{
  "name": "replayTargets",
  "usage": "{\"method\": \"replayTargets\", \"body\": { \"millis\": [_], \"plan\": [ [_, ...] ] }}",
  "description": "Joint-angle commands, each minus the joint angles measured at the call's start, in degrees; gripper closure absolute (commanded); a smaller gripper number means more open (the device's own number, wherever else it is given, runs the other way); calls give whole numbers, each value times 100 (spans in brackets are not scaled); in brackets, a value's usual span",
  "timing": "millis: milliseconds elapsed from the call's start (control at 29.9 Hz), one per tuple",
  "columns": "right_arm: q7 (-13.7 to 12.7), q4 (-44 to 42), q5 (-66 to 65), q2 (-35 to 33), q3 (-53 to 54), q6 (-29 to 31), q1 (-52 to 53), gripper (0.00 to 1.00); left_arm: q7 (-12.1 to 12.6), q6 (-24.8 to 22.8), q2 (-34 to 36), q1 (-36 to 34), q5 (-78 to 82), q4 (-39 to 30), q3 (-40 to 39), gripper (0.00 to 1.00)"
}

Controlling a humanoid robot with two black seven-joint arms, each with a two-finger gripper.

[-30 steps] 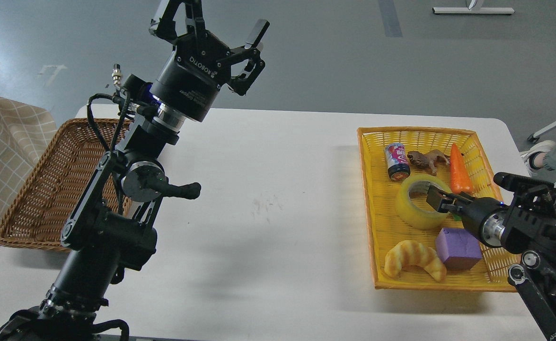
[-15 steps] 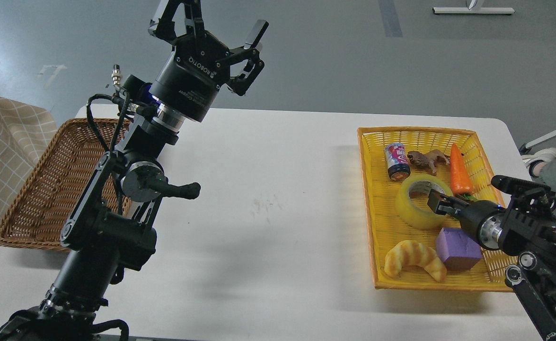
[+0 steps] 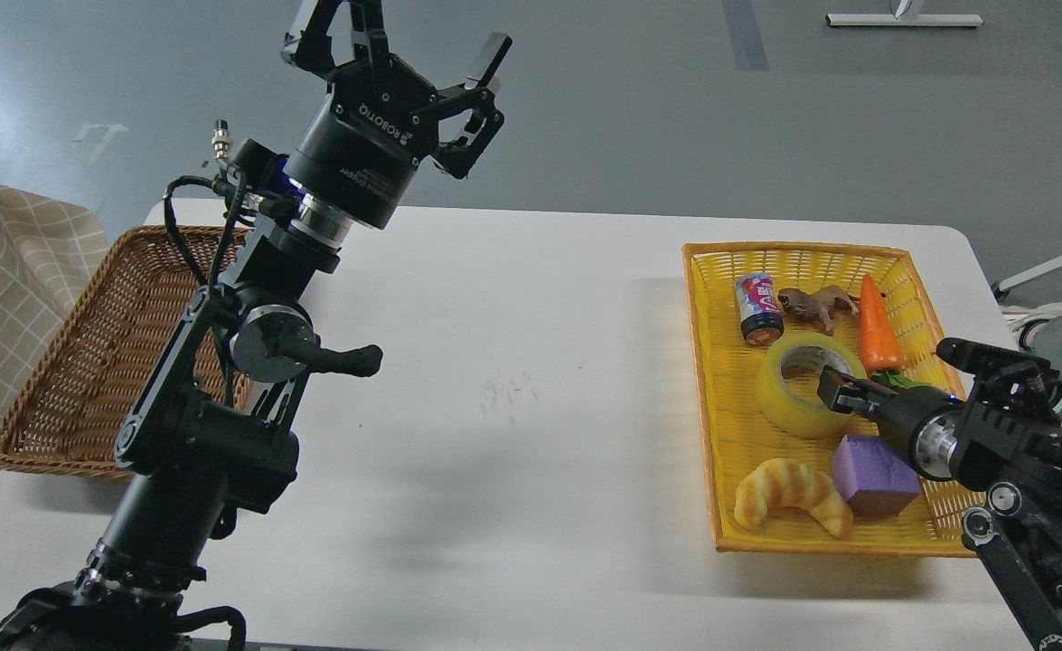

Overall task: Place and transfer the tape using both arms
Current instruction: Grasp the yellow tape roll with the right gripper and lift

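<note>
The tape (image 3: pixel 800 385) is lying in the yellow basket (image 3: pixel 711 380) on the right side of the white surface (image 3: pixel 512 380). It is found between the little can (image 3: pixel 758 307) and the croissant (image 3: pixel 793 495), just beside the carrot (image 3: pixel 879 324) and near the purple block (image 3: pixel 874 474). A small toy animal (image 3: pixel 815 306) is also seen in the basket.

The right claw (image 3: pixel 836 391) is placed at the near edge of the roll, with its tip at the hole. It is seen small and dark, so it cannot be told whether it is clenched on the tape or let go.

Since a second ago, the right arm has been lowered a little. The tape has not been moved or lifted. It looks as if the roll has not been picked up yet, so the first step of the task is still to be done.

The left claw (image 3: pixel 408 47) is held high above the far edge of the surface, with its fingers spread wide and nothing in them. It has hardly been moved. It seems to be kept ready for the tape to be passed over. The brown basket (image 3: pixel 61 380) on the left is likely where the tape is meant to go.
</note>
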Motion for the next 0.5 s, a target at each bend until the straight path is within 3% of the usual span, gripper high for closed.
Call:
{"method": "replayTargets", "body": {
  "millis": [0,167,468],
  "plan": [
    [-1,-2,0,7,0,0,0,50,5,4,5,8,0,3,-1,2],
    [-1,6,0,24,0,0,0,57,5,4,5,8,-9,3,-1,2],
    [-1,33,0,42,8,0,-26,80,-3,4,13,8,-9,12,-1,2]
  ]
}}
